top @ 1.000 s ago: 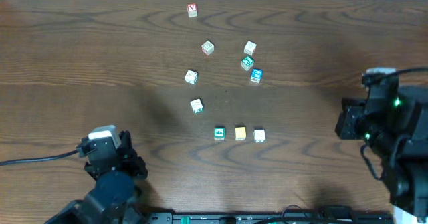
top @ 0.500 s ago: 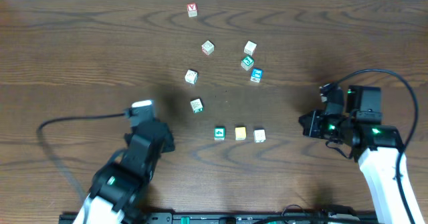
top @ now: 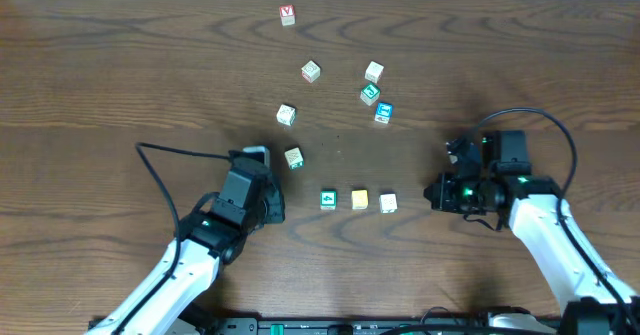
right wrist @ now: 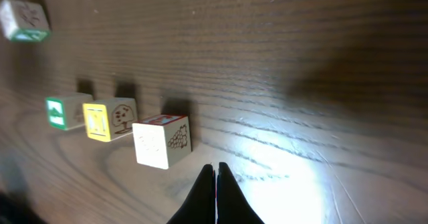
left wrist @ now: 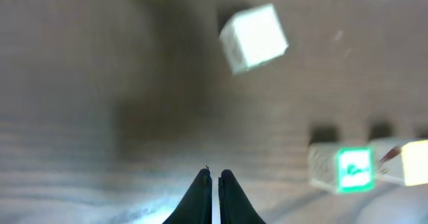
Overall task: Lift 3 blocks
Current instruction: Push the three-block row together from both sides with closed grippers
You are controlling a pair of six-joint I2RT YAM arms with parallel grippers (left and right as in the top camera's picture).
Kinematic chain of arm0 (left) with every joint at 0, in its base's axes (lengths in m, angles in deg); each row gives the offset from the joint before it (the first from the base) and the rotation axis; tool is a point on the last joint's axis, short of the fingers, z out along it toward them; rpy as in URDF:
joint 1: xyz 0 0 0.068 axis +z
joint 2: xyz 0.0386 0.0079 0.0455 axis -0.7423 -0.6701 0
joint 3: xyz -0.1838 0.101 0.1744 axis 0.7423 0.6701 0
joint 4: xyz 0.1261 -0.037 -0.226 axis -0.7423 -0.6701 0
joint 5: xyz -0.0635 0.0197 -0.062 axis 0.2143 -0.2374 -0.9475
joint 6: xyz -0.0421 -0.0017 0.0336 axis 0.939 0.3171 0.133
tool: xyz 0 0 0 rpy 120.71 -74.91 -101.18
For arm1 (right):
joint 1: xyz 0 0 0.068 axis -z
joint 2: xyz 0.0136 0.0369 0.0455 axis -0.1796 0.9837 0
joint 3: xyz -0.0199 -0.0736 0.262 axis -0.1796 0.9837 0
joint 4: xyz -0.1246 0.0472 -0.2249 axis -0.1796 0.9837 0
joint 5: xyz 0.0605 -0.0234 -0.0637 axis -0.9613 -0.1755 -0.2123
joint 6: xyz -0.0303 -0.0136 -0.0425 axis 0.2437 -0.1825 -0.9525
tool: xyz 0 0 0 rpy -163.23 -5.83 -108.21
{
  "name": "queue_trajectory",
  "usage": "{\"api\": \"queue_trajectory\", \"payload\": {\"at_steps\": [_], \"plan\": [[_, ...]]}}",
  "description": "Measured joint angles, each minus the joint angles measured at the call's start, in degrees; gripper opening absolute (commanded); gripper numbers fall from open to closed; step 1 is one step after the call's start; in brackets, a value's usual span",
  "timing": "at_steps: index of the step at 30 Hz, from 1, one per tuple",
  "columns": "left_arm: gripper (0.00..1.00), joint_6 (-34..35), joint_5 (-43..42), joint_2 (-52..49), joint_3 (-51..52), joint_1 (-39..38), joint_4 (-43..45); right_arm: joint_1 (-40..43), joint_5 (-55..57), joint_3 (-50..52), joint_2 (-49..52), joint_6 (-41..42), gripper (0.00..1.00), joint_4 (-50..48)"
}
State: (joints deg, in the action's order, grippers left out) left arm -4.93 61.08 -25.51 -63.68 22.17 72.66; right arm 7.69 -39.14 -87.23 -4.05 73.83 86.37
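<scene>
Row: green cube (top: 328, 200), yellow cube (top: 360, 199), pale red-marked cube (top: 388, 204).

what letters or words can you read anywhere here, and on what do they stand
"V", in red, as far as it can be made out: on the far cube.
green-faced block: white mark, not readable as a letter.
yellow block and pale block: drawings only, no legible letters.
remaining cubes: too small or blurred.
</scene>
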Motion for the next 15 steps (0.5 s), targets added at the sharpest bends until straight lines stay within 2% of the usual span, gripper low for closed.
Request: {"api": "queue_trajectory", "payload": {"at_steps": [7, 15], "plan": [[0.07, 0.5, -3.0, -1.5, 2.3, 0.0, 1.8, -4.8, 5.2, 0.1, 5.4, 1.4, 0.01, -2.7], [0.07, 2.0, -8.7, -3.9, 2.3, 0.1, 5.4, -9.0, 6.3, 0.2, 8.3, 3.3, 0.01, -4.6]]}}
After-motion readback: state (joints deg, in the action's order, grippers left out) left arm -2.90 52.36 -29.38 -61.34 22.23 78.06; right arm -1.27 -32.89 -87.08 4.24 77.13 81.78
